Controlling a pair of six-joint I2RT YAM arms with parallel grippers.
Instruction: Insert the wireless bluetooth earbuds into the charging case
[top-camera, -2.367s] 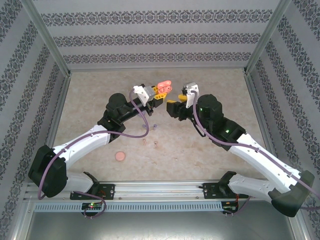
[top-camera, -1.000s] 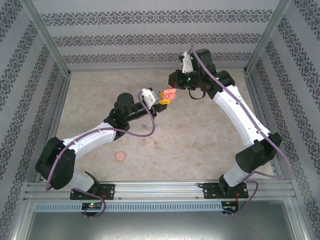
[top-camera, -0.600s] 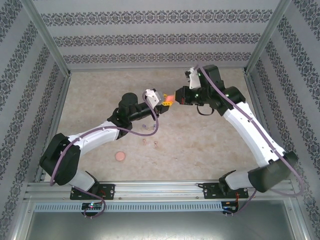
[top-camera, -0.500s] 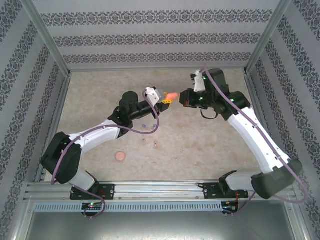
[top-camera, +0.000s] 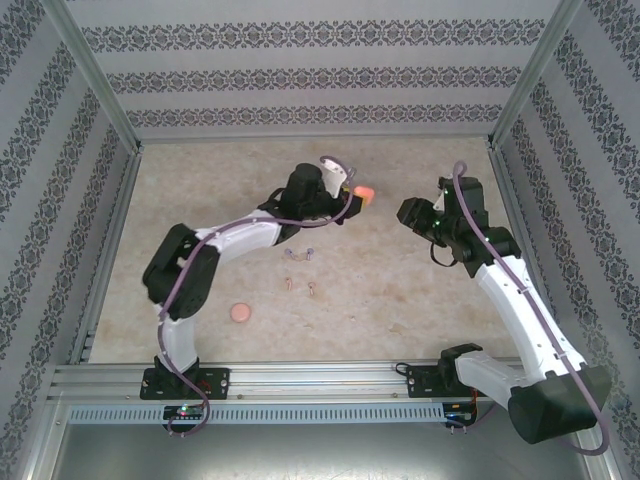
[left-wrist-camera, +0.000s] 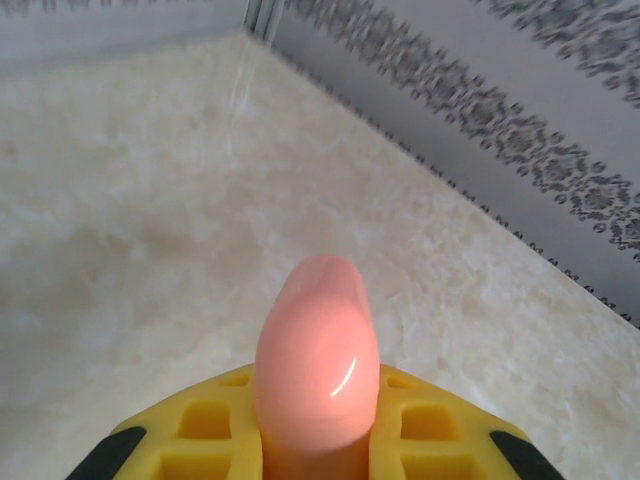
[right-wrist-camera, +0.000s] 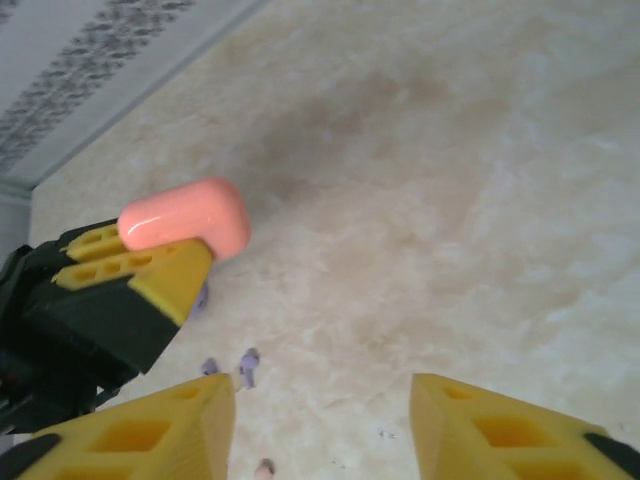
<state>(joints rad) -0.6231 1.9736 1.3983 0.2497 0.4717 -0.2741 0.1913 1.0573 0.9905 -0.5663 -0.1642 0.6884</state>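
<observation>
The left tool (top-camera: 355, 194) is clenched on a pink case (left-wrist-camera: 318, 345), its yellow fingers pressing the lower part from both sides so that the rounded end sticks out past the fingertips. That hold looks meant to leave the free end reachable by the other arm. In both wrist views the case reads as one smooth closed capsule, with no seam or opening to be made out. It hangs in the air above the table (top-camera: 430, 300), in the upper middle of the overhead view. The earbuds (top-camera: 290, 255) are most likely in it, out of sight; a few others lie loose on the table below and to the left of the case, well apart from it, two purple ones side by side and paler ones nearer the bottom of the frame. A small round pink disc (top-camera: 239, 313) lies lower left – what it is I cannot tell. The left arm is folded sharply at the elbow on the left of the frame, its forearm reaching up and to the right. The right arm rises from the lower right and bends over, with the right tool (right-wrist-camera: 320, 420) released, its jaws apart with nothing between them, aimed toward the case but clear of it – most likely drawing back, its work on the closed case done.
</observation>
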